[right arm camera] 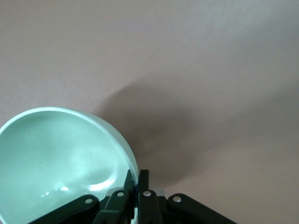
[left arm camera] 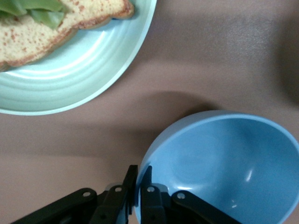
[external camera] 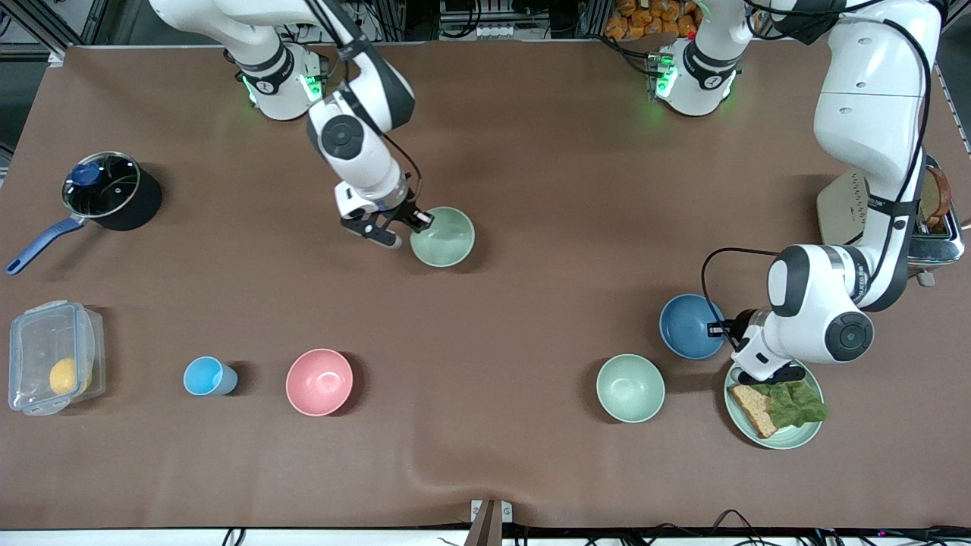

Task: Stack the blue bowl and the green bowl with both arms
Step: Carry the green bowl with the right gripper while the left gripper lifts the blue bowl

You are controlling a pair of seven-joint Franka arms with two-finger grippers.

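Both pincers clamped on bowl rims, no readable writing in view.

Left pincer (left arm camera: 138, 196) pinched together on the rim of the blue bowl (external camera: 689, 325), resting on the brown bench (external camera: 531, 288) toward the left arm's end, just beside the pale-green plate (external camera: 789, 436) carrying bread (external camera: 753, 409) and lettuce (external camera: 796, 400). Right pincer (right arm camera: 136, 193) closed on the rim of a green bowl (external camera: 443, 236) near mid-bench, farther from the front camera than the second green bowl (external camera: 630, 387). Elsewhere: pink bowl (external camera: 319, 381), light-blue cup (external camera: 205, 376), clear lidded box (external camera: 51, 356) holding something yellow, lidded black pot (external camera: 106, 191) with blue handle, toaster (external camera: 922, 220) at the left arm's end. Small dark marking on the left arm's forearm, too small to read.
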